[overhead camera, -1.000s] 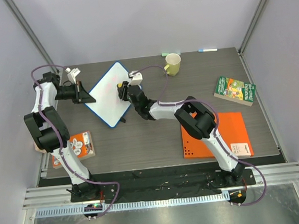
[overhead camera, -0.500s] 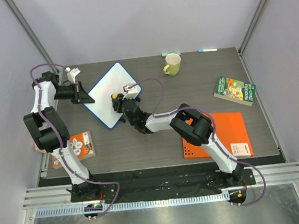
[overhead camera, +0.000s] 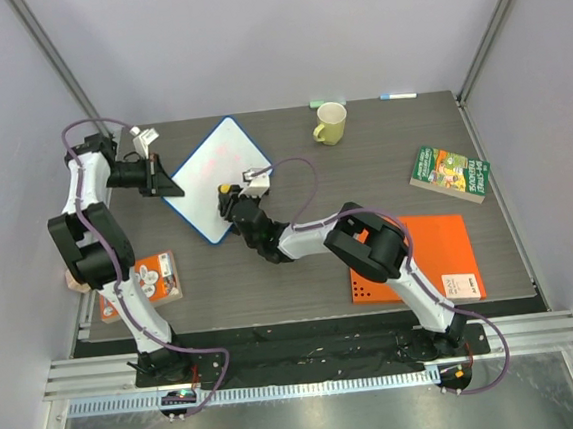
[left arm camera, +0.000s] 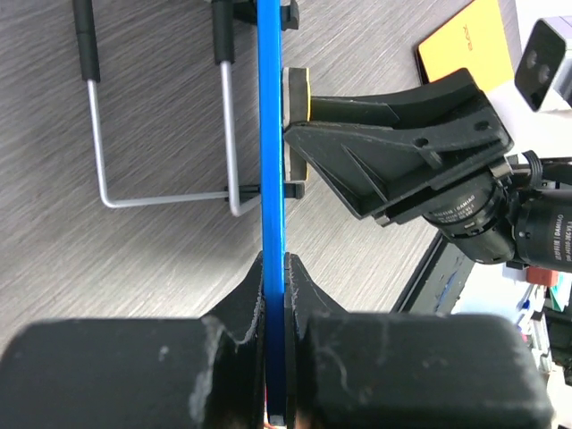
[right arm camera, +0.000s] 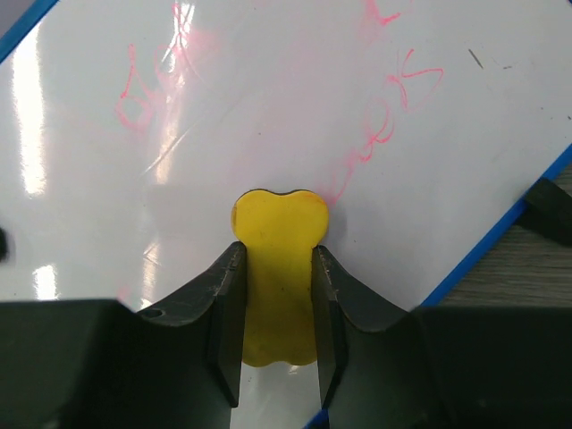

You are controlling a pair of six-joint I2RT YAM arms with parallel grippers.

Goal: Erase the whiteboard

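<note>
Bench [overhead camera: 392,155], overhead: left jaws clamp board [overhead camera: 210,166] rim at 9 o'clock; right jaws grip eraser [right arm camera: 279,268]; I'd sweep flat toward marks [right arm camera: 380,134] at 1 o'clock.

open table [overhead camera: 363,173] between whiteboard [overhead camera: 206,173] and mug [overhead camera: 330,123], green book [overhead camera: 449,172] far right

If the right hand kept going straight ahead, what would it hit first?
The whiteboard: the yellow eraser in the right hand looks pressed against it, near faint red marks.
</note>
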